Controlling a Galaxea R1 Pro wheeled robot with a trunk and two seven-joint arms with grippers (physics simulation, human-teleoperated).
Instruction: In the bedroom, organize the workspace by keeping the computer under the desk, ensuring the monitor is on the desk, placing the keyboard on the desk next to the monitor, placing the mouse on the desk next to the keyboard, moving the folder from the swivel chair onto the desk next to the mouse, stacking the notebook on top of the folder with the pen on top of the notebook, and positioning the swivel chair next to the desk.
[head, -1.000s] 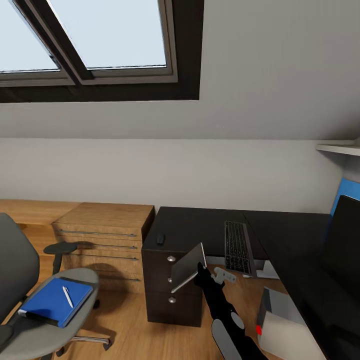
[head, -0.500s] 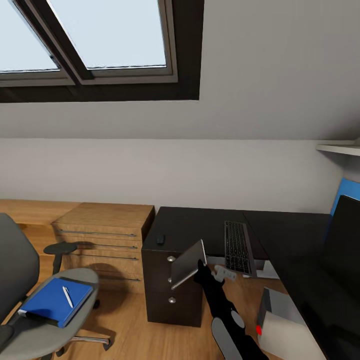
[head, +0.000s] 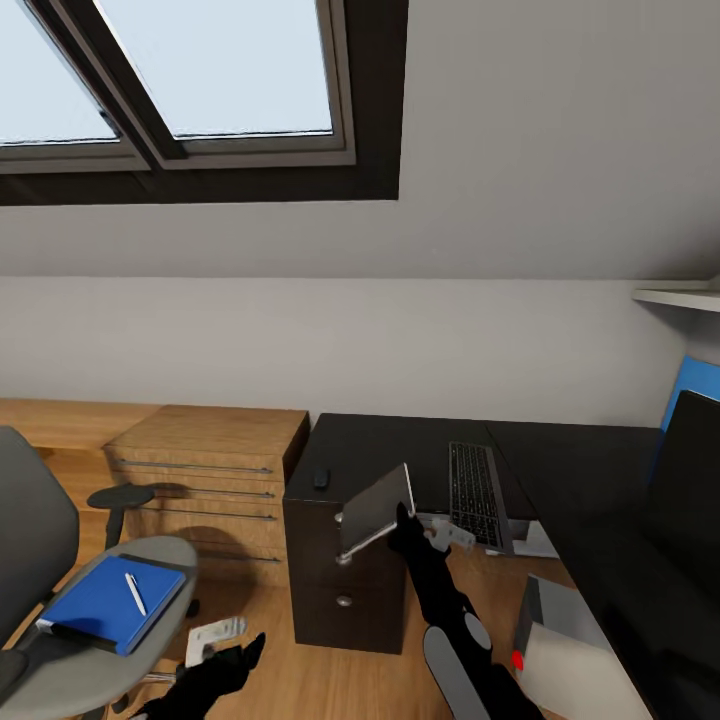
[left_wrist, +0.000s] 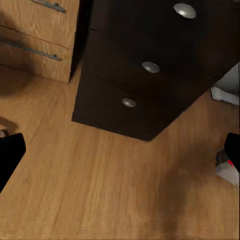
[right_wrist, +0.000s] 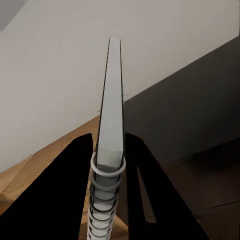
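Note:
My right gripper is shut on the notebook, a grey spiral-bound slab held tilted in front of the desk's black drawer unit. In the right wrist view both fingers clamp the notebook edge-on at its wire rings. The blue folder lies on the swivel chair seat with the pen on top. On the desk rest the keyboard and the mouse. The monitor stands at the right; the computer sits below. My left gripper hangs open low over the floor.
A wooden dresser with bar handles stands left of the drawer unit. Wood floor lies between chair and desk. A skylight is set in the sloped wall, and a shelf juts out at the right.
My right gripper has lifted the notebook a little higher toward the desk top. The left arm has come into view at the bottom, near the chair.

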